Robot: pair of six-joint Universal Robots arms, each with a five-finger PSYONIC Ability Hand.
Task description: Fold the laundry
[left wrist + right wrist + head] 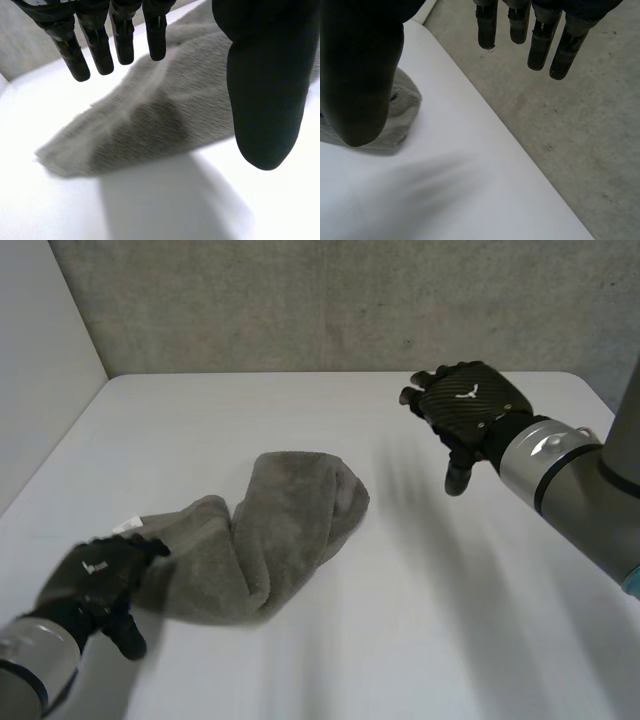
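Towel [290, 530], grey, bunched in a loose roll on white table [450, 630]

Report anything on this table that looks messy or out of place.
The grey towel lies crumpled and twisted in a rumpled roll, not flat or folded. The left hand is open at one end of it; the right hand is open, well apart from it.

Black left hand [95, 575], black right hand [468, 405], white logos [470, 392], silver wrists [545, 455]
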